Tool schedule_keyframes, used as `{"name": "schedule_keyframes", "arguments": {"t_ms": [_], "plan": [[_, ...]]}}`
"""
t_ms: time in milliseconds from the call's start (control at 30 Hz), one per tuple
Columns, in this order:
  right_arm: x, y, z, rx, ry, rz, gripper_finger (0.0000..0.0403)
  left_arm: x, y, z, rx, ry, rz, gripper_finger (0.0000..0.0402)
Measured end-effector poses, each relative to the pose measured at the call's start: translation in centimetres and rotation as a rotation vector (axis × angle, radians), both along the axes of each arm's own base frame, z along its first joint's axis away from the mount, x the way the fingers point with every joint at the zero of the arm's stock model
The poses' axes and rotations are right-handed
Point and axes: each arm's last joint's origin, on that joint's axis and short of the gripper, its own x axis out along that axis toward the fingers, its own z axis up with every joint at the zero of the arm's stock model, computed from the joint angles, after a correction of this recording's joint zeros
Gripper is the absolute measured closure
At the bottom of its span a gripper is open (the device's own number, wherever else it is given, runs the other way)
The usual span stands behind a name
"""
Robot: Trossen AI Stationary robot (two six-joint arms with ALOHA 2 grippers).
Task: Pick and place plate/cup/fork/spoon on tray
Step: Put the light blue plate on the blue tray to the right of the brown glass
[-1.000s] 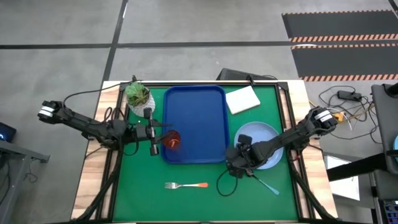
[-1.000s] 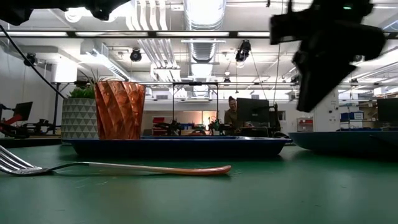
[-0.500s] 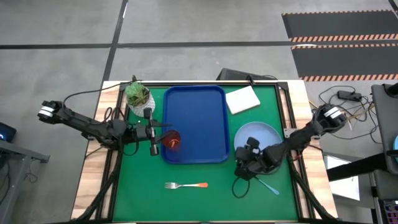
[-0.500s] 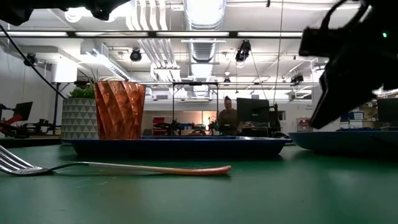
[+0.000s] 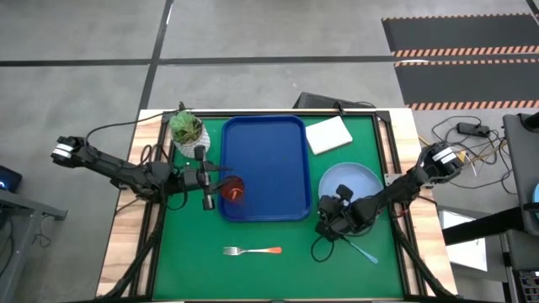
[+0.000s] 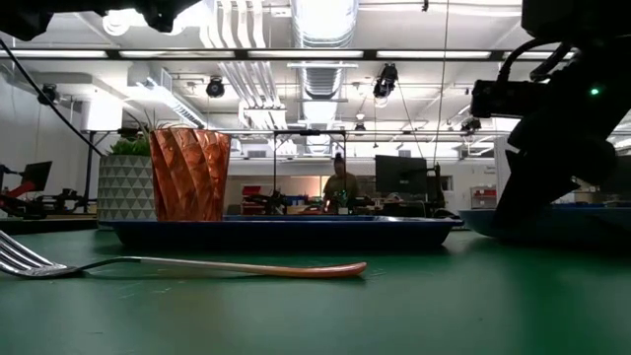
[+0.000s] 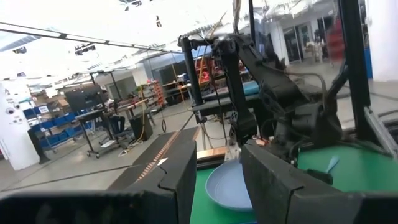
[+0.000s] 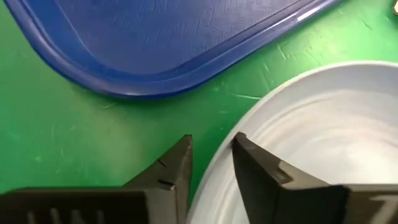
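Green matting covers the counter point(image 5: 261, 269). The blue tray point(image 5: 265, 160) lies at the centre rear, its long side running front to back. The red-brown cup point(image 5: 234, 190) stands upright inside the tray, in the front-left corner against the rim; the low view shows it point(image 6: 189, 174) upright on the tray floor.

The left gripper point(image 5: 217, 183) lies level at the tray's left rim, just beside the cup. Its fingers point(image 7: 180, 180) stand apart with a narrow gap and hold nothing; the high view does not show contact with the cup.

The pale blue plate point(image 5: 358, 181) rests on the mat to the right of the tray, close to its rim but apart from it. The right gripper point(image 5: 330, 220) sits at the plate's front-left edge. In the right wrist view its fingers point(image 8: 177, 168) are narrowly parted and straddle the plate rim point(image 8: 298, 143), one outside and one over the dish; firm clamping cannot be confirmed.

The spoon point(image 5: 364, 250) lies on the mat just in front of the plate, its bowl end hidden under the right gripper. The fork point(image 5: 253, 250) lies in front of the tray, tines to the left, well apart from both grippers.

A white pad point(image 5: 328, 134) and a potted plant point(image 5: 186, 128) occupy the rear corners beside the tray.
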Motion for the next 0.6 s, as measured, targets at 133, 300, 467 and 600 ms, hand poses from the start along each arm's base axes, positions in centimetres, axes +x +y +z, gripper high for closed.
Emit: {"name": "schedule_keyframes", "arguments": {"t_ms": [133, 300, 467, 600], "plan": [[0.0, -0.1, 0.0, -0.001, 0.003, -0.002, 0.0343, -0.4, 0.1, 1.9, -0.119, -0.105, -0.025, 0.0292], [0.0, -0.1, 0.0, 0.008, 0.001, -0.009, 0.0371, -1.7, 0.1, 3.6, -0.323, -0.207, -0.138, 0.0292], [-0.1, -0.1, 0.0, -0.002, 0.009, 0.008, 0.0382, -2.5, 0.1, 2.6, -0.41, -0.142, -0.193, 0.0292], [-0.1, -0.1, 0.0, -0.013, 0.02, 0.031, 0.0383, -2.5, 0.2, 1.4, -0.409, -0.11, -0.171, 0.0292]]}}
